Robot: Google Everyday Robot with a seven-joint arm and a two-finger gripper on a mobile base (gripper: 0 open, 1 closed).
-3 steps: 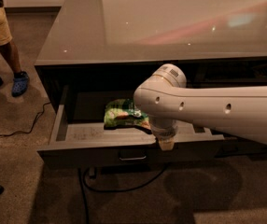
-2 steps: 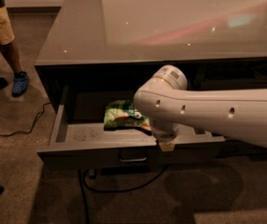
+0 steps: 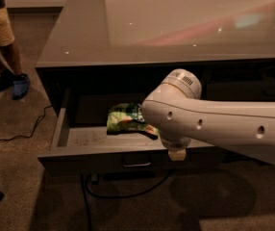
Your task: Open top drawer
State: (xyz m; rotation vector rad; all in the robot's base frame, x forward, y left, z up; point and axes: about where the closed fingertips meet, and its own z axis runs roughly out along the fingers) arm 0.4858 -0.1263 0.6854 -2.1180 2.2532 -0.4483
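Mostly hidden behind arm point(image 3: 214, 126), gripper point(image 3: 177, 154) at open top drawer point(image 3: 99, 161) front edge; grip unreadable; snack bag point(image 3: 123, 118) half-covered.

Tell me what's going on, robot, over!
Pincer at drawer's front edge, right of the pull. Top drawer pulled out, green bag inside. Cable on floor beneath, not in the way.

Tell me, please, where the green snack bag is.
The snack bag lies mid-view inside the open top drawer, just left of the gripper at the drawer front.
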